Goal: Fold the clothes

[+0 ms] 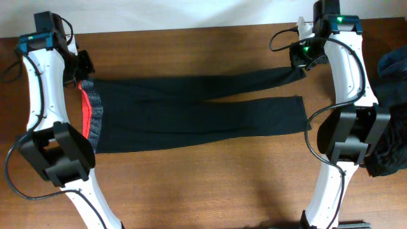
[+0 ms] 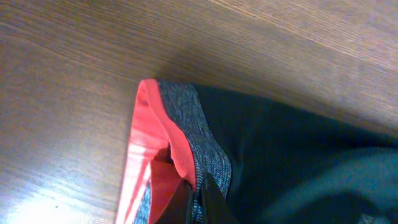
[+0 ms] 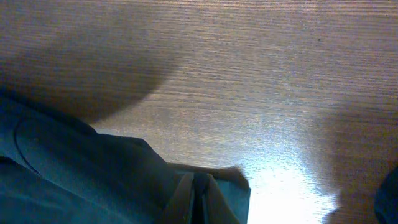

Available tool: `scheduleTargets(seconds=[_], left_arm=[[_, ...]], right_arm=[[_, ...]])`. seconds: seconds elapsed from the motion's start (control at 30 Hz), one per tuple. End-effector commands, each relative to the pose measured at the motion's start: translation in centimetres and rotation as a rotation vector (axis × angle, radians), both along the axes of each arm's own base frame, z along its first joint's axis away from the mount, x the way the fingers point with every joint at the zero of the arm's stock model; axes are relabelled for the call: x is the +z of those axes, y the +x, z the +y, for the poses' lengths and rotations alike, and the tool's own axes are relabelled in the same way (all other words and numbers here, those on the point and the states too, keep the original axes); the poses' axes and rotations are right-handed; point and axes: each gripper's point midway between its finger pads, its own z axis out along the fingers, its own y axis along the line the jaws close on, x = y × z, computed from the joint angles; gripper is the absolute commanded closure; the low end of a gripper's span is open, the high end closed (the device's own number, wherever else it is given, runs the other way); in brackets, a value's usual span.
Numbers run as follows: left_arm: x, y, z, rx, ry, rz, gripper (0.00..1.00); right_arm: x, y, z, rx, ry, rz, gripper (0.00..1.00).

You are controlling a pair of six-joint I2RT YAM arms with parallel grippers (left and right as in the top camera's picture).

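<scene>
The black pants point(image 1: 191, 114) stretch across the wooden table, their far side lifted, grey waistband point(image 1: 95, 121) with red inner edge at the left, leg ends at the right. My left gripper point(image 1: 81, 77) is at the far corner of the waistband. In the left wrist view it point(image 2: 198, 198) is shut on the grey and red waistband edge point(image 2: 186, 134). My right gripper point(image 1: 301, 69) is at the far leg's cuff. In the right wrist view it point(image 3: 199, 193) is shut on the dark cuff point(image 3: 124, 180), held a little above the table.
A heap of dark and blue denim garments point(image 1: 391, 114) lies at the right edge of the table, beside the right arm. The near pant leg's end point(image 1: 292, 117) lies flat, ungripped. Bare wood point(image 1: 191, 184) shows in front of the pants.
</scene>
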Motion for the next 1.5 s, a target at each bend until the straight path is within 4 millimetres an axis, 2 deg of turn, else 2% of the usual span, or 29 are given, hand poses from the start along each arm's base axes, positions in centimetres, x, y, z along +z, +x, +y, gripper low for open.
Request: scheduleTargets(seconds=[0.0,0.17,0.37,0.57,0.73,1.03,1.27,1.47], left_arm=[[3.9,-0.5,-0.2,-0.023,-0.001,-0.073,1.0],[3.6,-1.8,-0.5,-0.023,-0.013,-0.021,1.0],[3.2,-3.5,-1.3,-0.028,-0.053,0.049,1.0],[2.8,-5.1,-1.7,-0.027,-0.069,0.114,1.0],[2.7,-5.9,-1.9,-0.026,-0.078,0.146,1.0],[2.8,-7.6,-2.6,-0.029,-0.111,0.205,1.0],[4.5,-8.5,-3.3,-0.037,-0.131,0.187,1.0],[3.9,-9.5,-3.7,-0.052,-0.139,0.236,1.0]], right_arm=[[3.2,-0.2,0.3,0.013,0.003,-0.062,0.96],[3.7,-1.6,0.4,0.011,0.009,-0.023,0.96],[3.3,-3.3,0.9,0.014,0.028,0.046,0.96],[3.5,-4.3,0.9,0.012,0.032,0.078,0.96],[4.6,-5.2,1.0,0.011,0.032,0.079,0.96],[6.6,-7.4,-0.3,-0.046,0.06,0.098,0.96],[6.7,-8.2,-0.4,-0.064,0.073,0.124,0.96],[6.6,-8.2,-0.5,-0.064,0.065,0.126,0.96]])
